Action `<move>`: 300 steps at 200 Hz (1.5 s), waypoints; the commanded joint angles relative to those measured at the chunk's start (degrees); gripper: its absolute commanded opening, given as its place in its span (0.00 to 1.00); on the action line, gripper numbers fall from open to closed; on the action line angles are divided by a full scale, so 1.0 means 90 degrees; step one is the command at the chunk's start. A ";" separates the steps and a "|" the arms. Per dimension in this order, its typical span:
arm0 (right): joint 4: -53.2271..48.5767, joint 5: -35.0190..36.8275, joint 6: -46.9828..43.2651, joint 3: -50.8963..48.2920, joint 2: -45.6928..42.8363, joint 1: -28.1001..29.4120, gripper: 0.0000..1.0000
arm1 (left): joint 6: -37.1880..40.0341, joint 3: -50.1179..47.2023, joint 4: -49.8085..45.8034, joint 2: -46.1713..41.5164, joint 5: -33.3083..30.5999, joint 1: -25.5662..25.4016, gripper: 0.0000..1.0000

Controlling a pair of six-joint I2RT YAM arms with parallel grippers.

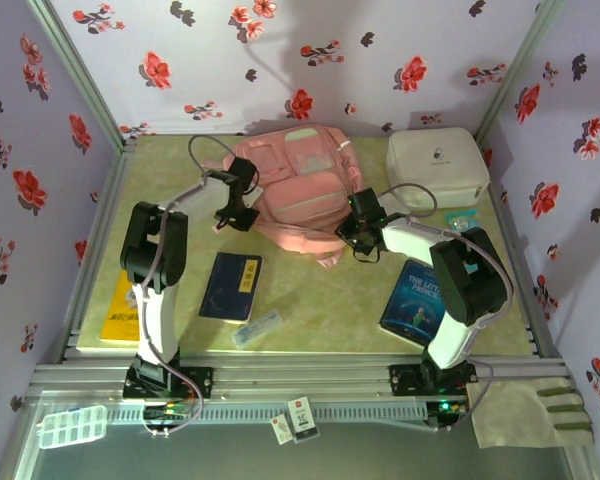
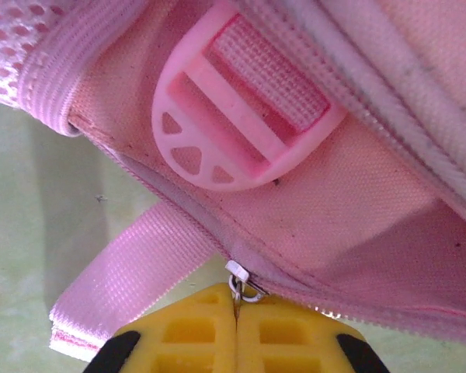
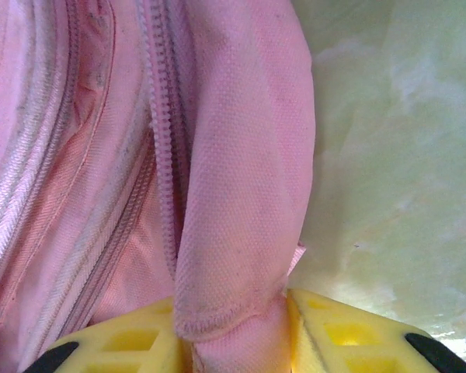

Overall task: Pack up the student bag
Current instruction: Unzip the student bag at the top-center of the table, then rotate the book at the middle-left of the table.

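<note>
**Student bag, pinned at both flanks for unzipping**

1. Yellow booklet (image 1: 120, 312) and dark blue book (image 1: 230, 286): loose on the table (image 1: 320, 300), front left, apparently stock you have yet to pack
2. Left gripper (image 1: 240, 214): your jaws are fully together on the small metal zip pull (image 2: 239, 281), just below a pink strap buckle (image 2: 237, 109). Judged purpose: to draw the zip
3. Student bag (image 1: 292, 188): lies flat at centre rear, between your two tools and touching both
4. Right gripper (image 1: 354, 236): set narrow, its yellow fingers (image 3: 334, 330) pinch a fold of the bag's fabric beside a zip track (image 3: 165, 155), at the lower right corner. Judged purpose: to anchor the cloth against the left arm's pull
5. White hard case (image 1: 436, 166): just right of the bag, untouched
6. Blue picture book (image 1: 410, 300): front right, beneath your right arm
</note>
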 commanded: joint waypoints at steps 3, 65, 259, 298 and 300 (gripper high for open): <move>-0.0785 0.0798 -0.0131 0.0000 0.0123 -0.0132 0.34 | 0.0192 -0.0039 0.0047 -0.0259 -0.0452 0.0528 0.00; -0.0710 0.0710 -0.0236 -0.0008 0.0110 -0.0132 0.33 | -0.0045 0.0375 0.0142 -0.0021 -0.0207 0.0775 0.06; -0.1403 0.0379 -0.2082 0.0860 -0.1298 0.1105 0.66 | -0.4369 -0.4060 0.0105 -0.3886 0.0696 0.0856 0.80; -0.1709 0.0273 -0.2807 0.1915 -0.0199 0.2214 0.63 | -0.4567 -0.4480 0.0180 -0.4004 0.0806 0.0739 0.79; -0.1724 0.0268 -0.2843 0.1973 -0.0120 0.2293 0.63 | -0.4564 -0.4493 0.0182 -0.4008 0.0805 0.0738 0.79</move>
